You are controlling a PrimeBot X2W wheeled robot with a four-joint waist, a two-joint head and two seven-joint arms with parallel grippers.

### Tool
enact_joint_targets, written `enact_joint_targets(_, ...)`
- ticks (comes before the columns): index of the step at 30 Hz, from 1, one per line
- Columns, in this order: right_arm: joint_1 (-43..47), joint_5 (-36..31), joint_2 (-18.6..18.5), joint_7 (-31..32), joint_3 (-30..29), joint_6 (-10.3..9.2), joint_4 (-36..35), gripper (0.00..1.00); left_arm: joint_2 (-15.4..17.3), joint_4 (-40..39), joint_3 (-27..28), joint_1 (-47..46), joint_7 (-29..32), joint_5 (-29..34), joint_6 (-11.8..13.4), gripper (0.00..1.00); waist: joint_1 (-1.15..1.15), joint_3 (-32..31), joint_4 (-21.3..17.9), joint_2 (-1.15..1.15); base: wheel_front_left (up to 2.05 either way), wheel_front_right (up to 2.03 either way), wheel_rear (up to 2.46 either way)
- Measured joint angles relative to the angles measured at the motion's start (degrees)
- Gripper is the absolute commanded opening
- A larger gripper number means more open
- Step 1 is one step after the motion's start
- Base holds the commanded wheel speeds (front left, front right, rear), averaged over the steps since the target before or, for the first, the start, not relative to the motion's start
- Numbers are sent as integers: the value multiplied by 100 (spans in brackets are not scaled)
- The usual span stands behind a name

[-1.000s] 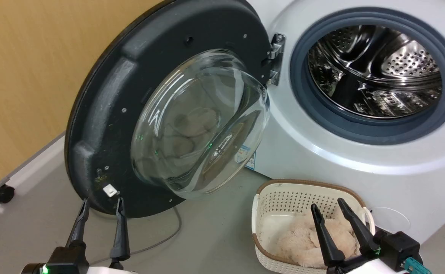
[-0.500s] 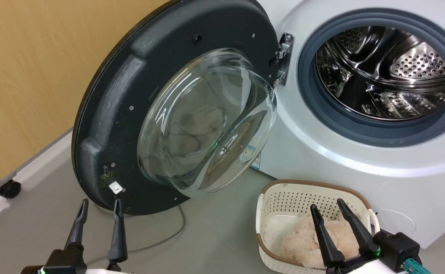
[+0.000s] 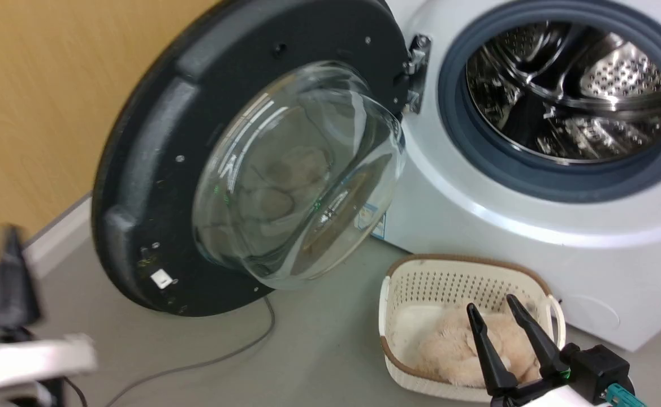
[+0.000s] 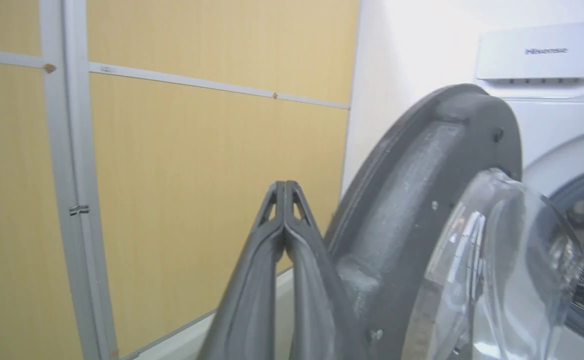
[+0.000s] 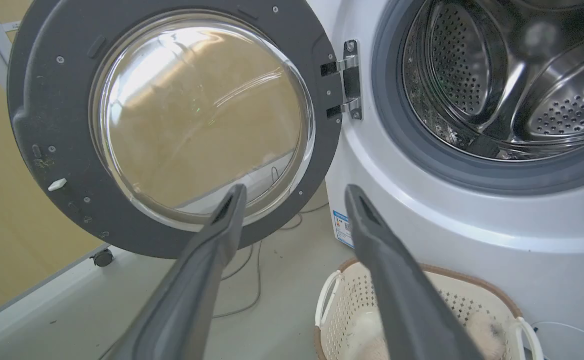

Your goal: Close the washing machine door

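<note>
The washing machine door (image 3: pixel 155 169) stands wide open left of the drum opening (image 3: pixel 454 141), its matte black inner face and bulging glass bowl facing outward. The left gripper (image 4: pixel 284 187) has its jaws pressed together; the right gripper (image 5: pixel 294 190) has its jaws apart.

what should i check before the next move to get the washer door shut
1. Washing machine door hangs wide open on its hinge, free to swing: ok.
2. Left gripper shut, beside the door's rim on the wall side; contact with the door: cannot tell.
3. Right gripper open above the basket, out of the door's sweep: cannot tell.
4. Grey seal with nothing draped across it: ok.
5. Door able to pass over the basket: cannot tell.
</note>
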Motion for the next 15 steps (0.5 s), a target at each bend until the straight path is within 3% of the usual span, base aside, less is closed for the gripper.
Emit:
enact_joint_targets(6,-65,-7,-92,0,66,0,8,100,354,1135,756,-1073,532,-1781,-125,0,0,227,-166,0,0,0,0)
enact_joint_targets(12,-145,-7,-126,0,137,0,21,100,667,2351,1281,-2033,1859,-3439,-138,0,0,381,-348,0,0,0,0)
enact_joint_targets(15,-175,-7,-140,0,162,0,40,100,671,2919,1536,-2371,2671,-4250,18,0,0,420,-425,0,0,0,0)
